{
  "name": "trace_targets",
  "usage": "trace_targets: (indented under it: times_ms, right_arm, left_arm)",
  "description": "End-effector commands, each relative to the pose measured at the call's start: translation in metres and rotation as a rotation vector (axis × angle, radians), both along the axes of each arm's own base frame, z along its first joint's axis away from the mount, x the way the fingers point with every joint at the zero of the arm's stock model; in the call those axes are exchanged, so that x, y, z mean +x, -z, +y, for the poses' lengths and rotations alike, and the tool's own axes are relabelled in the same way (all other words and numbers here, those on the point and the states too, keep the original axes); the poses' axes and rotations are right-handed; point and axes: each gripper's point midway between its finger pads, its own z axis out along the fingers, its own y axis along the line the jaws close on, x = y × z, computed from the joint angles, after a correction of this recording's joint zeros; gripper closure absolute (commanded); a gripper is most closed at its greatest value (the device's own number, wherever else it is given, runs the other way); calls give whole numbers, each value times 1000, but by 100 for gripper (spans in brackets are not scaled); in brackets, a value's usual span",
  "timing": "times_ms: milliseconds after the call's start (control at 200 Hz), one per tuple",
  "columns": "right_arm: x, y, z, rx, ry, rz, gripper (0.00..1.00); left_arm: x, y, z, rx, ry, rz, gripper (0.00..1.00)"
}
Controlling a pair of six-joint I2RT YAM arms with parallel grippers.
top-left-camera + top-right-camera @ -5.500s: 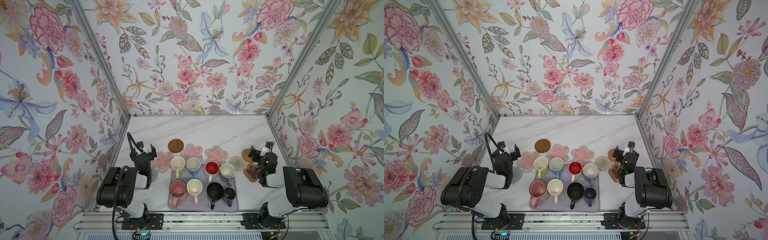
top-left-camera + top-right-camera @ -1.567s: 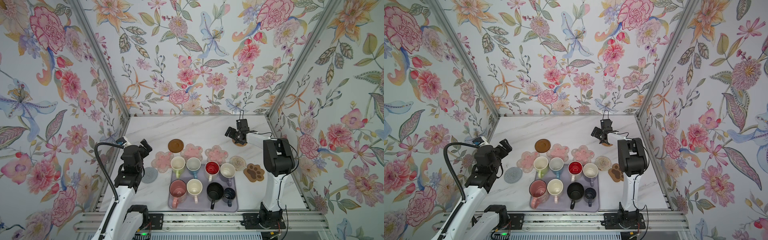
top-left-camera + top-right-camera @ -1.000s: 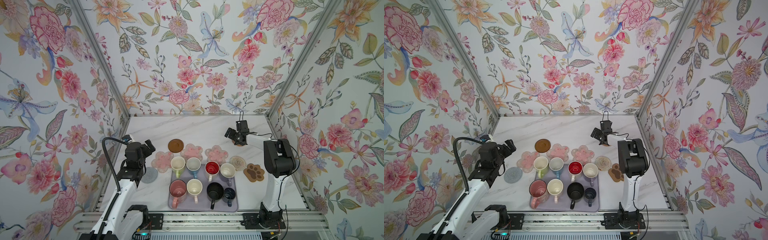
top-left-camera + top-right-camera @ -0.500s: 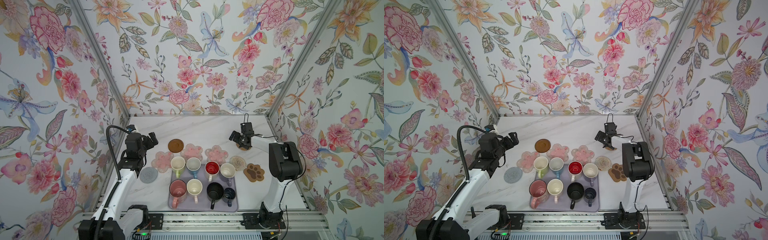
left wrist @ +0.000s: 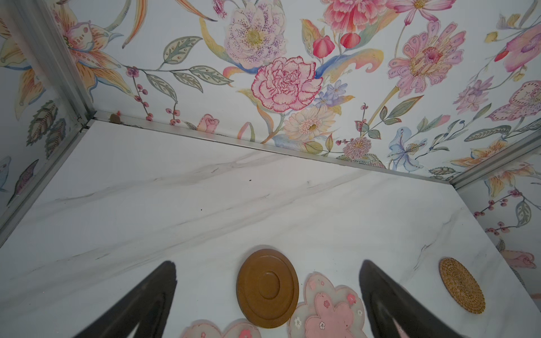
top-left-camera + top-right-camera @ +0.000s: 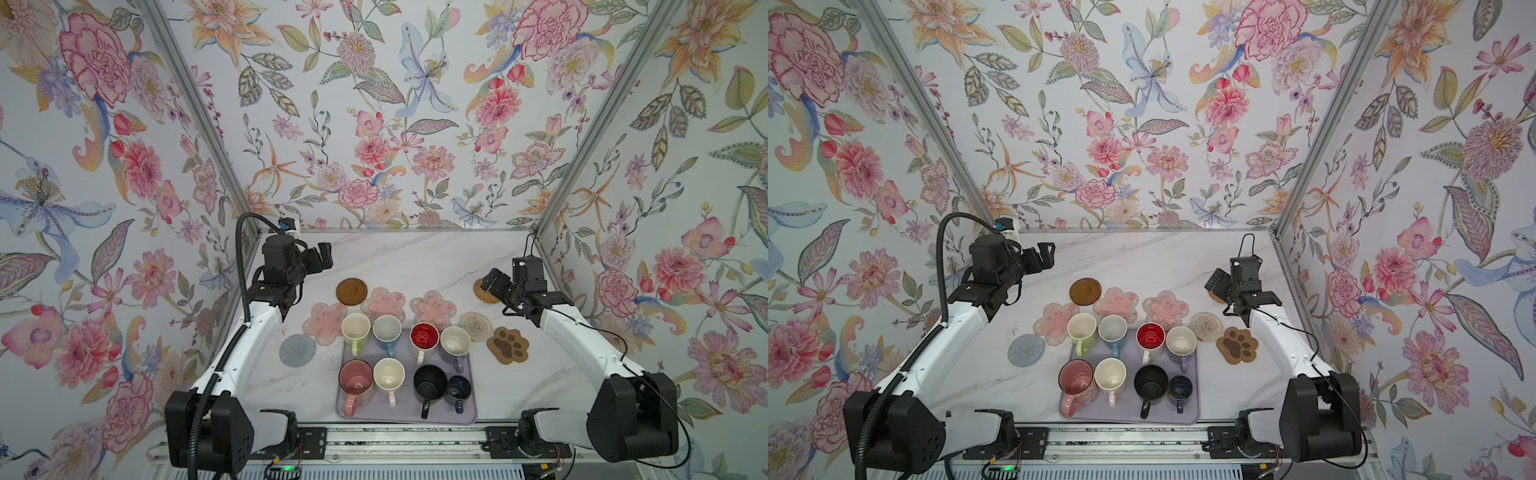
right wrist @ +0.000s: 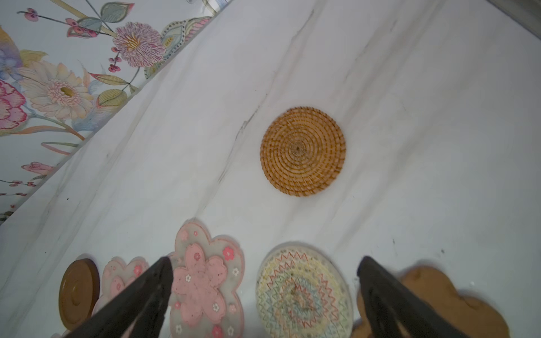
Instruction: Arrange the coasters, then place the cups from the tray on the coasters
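Grey and flat, the round coaster [image 6: 297,350] lies alone at the left of the surface [image 6: 415,257], with your left gripper [image 6: 323,257] raised well beyond it, fingers spread wide and empty. Right of that, the brown disc [image 6: 351,291] and three pink flower coasters [image 6: 384,303] crowd the far edge of the tray [image 6: 407,419]. The disc touches or overlaps a flower, so dragging one may shift its neighbour. The leftmost flower sits so close to the lime-green mug [image 6: 355,330] that fingers reaching in could knock it. All eight cups [image 6: 388,374] stand packed on the tray, none yet on a coaster. Further right lie the pale woven round [image 6: 476,326] and the paw coaster [image 6: 508,345]. Your right gripper [image 6: 494,284] hovers, wide open and holding nothing, near the golden woven round [image 7: 303,150] at the far right. These mats look thin, so a pinch may skid off the marble.
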Motion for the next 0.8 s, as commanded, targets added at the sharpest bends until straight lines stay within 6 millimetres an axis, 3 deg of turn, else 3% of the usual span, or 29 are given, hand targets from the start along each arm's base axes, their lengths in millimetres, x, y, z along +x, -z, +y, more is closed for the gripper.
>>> trace_targets:
  times_ms: [0, 155, 330, 490, 796]
  right_arm:
    - [-56, 31, -11, -5, 83, 143, 1]
    - [-101, 47, -23, -36, 138, 215, 1]
    - [-125, 63, -22, -47, 147, 298, 1]
    - [-135, 76, -12, -38, 140, 342, 1]
    - [-133, 94, 7, 14, 135, 325, 1]
  left_arm:
    - [0, 12, -8, 6, 35, -5, 1]
    - [3, 14, -6, 6, 20, -12, 1]
    - [10, 4, -9, -28, 20, -37, 1]
    - [17, 7, -13, -47, 29, -8, 1]
    - [0, 5, -6, -23, 9, -28, 1]
